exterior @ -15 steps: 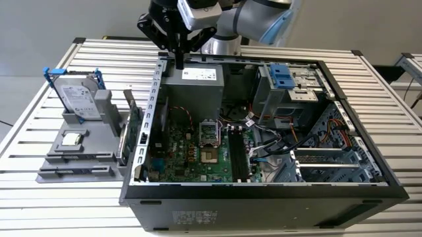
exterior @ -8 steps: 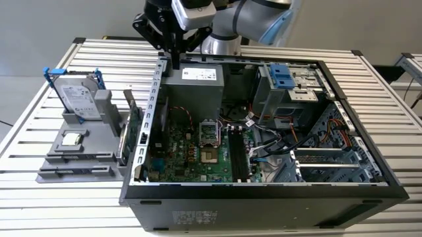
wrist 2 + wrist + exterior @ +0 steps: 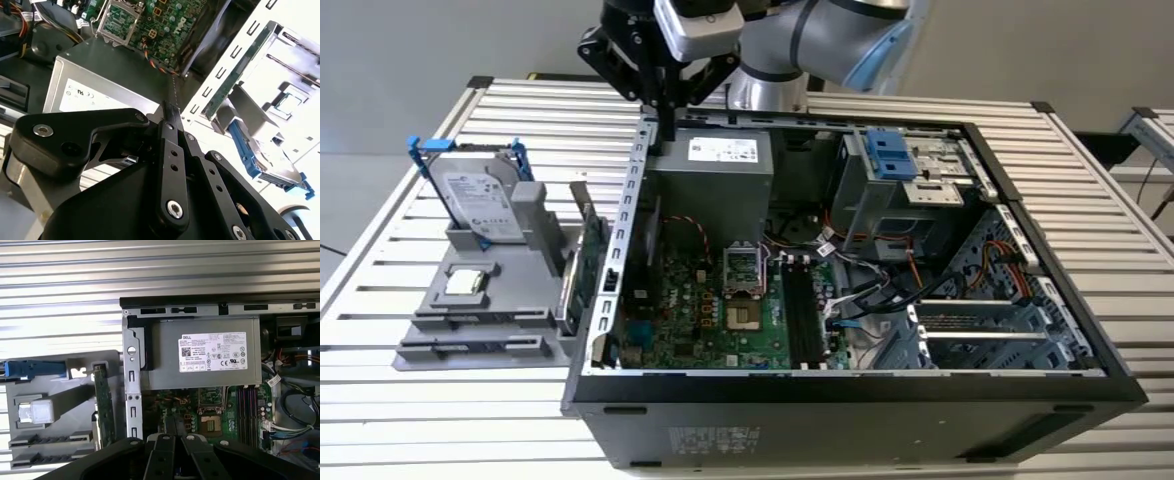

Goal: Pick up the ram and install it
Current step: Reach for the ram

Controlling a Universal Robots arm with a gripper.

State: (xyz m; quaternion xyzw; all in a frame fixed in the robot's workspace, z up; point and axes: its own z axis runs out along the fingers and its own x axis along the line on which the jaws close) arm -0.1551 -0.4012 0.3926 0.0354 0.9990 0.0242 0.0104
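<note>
One closed, empty pincer [image 3: 667,128] hangs above the power supply [image 3: 716,178], beside the case wall [image 3: 636,200].

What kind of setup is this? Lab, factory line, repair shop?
Most likely a robotics lab bench for PC-assembly trials: a robot arm over an open computer case, on a slatted metal table, with spare parts parked in a grey fixture.

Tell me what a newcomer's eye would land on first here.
The open computer case, lying in the middle of the exterior view with its green board bared, comes first. Next the black gripper, shut, poised above the grey power supply at the case's far end. Then the hard drive with blue brackets, upright in a grey holder at the exterior view's left.
</note>
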